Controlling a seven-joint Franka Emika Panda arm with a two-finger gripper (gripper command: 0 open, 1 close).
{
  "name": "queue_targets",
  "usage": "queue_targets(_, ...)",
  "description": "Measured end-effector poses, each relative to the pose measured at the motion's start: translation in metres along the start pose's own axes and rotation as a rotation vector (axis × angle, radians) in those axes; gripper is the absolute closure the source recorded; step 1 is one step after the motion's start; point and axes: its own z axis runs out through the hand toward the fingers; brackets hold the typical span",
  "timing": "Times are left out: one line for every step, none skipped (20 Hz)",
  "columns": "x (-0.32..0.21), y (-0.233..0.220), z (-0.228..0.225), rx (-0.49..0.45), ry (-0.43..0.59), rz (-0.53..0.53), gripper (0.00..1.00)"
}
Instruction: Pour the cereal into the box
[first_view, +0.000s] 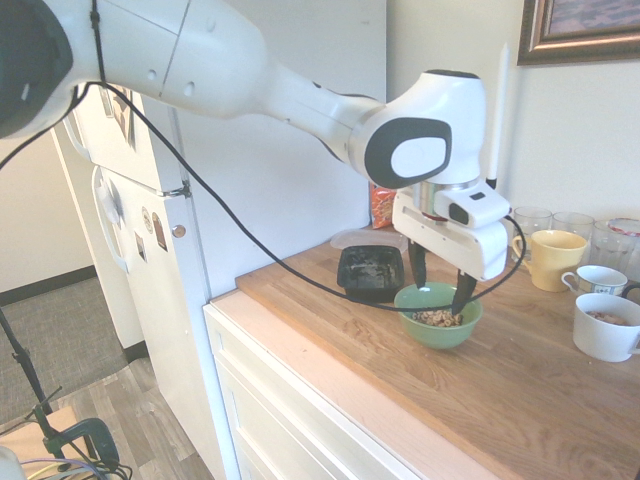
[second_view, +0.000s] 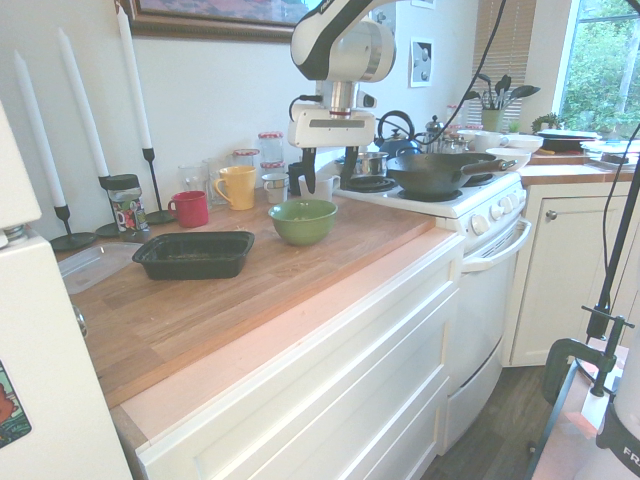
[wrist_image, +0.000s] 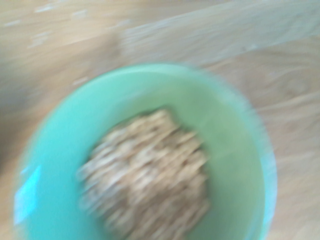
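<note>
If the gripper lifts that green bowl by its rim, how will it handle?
The green bowl looks rigid and glazed, so probably slippery under the open gripper. Its round, sloped wall suggests it may tilt in a rim pinch. The cereal is a loose heap, likely to slide and spill early.

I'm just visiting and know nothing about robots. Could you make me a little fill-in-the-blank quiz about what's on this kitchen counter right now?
1. The cereal lies in a bowl whose colour is ____.
2. The black box holds ____ cereal heap.
3. The gripper hangs over the bowl with its jaws ____.
4. The wooden counter ends beside a white ____ bearing a dark pan.

Missing words: green; no; open; stove
</note>
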Motion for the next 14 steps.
queue_targets(0.011,0.001,0.009,-0.007,-0.001,0.005,0.00)
queue_targets(0.020,0.001,0.017,-0.010,-0.004,0.008,0.00)
queue_targets(0.026,0.001,0.025,-0.013,-0.008,0.012,0.00)
queue_targets(0.032,0.002,0.033,-0.014,-0.015,0.013,0.00)
queue_targets(0.035,0.002,0.039,-0.008,-0.026,0.011,0.00)
queue_targets(0.038,0.002,0.043,0.006,-0.040,0.007,0.00)
queue_targets(0.039,0.001,0.046,0.026,-0.059,0.002,0.00)
queue_targets(0.040,0.000,0.049,0.047,-0.077,-0.003,0.00)
queue_targets(0.041,0.000,0.050,0.059,-0.087,-0.004,0.00)
queue_targets(0.042,0.000,0.052,0.063,-0.095,-0.003,0.00)
queue_targets(0.042,0.001,0.054,0.066,-0.101,-0.001,1.00)
queue_targets(0.042,0.001,0.057,0.066,-0.109,0.000,1.00)
queue_targets(0.041,0.002,0.060,0.063,-0.117,0.000,1.00)
queue_targets(0.041,0.001,0.064,0.061,-0.122,0.000,1.00)
